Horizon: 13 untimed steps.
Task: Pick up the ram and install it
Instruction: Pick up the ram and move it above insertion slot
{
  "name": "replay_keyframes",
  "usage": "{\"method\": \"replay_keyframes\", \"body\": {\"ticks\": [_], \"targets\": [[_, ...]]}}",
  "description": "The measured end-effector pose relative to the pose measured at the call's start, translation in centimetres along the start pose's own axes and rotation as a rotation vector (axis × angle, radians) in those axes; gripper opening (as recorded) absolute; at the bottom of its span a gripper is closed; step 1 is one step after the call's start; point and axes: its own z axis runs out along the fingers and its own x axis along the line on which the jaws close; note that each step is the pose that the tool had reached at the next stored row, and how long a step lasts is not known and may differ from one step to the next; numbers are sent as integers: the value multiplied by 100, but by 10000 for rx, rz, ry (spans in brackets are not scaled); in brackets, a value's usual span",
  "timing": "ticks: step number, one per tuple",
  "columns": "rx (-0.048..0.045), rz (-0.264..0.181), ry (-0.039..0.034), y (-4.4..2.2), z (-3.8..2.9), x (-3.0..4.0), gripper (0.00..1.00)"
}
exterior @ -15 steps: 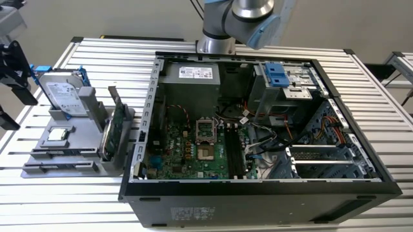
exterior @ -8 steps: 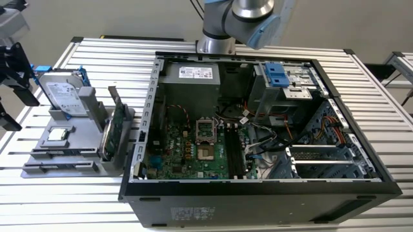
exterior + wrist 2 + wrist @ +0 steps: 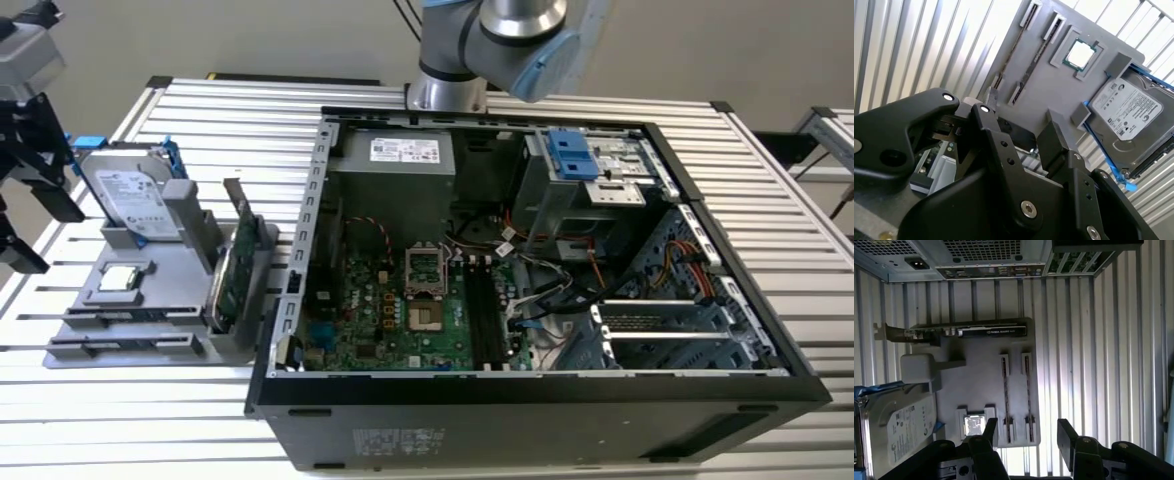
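First wrist view: we log the tool [image 3: 1027,436] wide open, empty, over the grey tray [image 3: 979,375] on the worktop [image 3: 1079,340]; the ram [image 3: 1028,390] stands edge-on in its holders there.

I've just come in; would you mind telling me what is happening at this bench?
A robot arm is working on fitting memory into an open computer case. Right now its gripper hangs open and empty above a gray parts tray beside the case. The ram stands edge-on in the tray's slots, not yet gripped, alongside a hard drive, a processor chip and a graphics card.
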Motion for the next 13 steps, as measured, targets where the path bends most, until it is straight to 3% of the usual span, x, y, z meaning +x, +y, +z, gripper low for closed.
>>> {"method": "replay_keyframes", "body": {"ticks": [13], "targets": [[-1,-2,-14,4,100,0,100]]}}
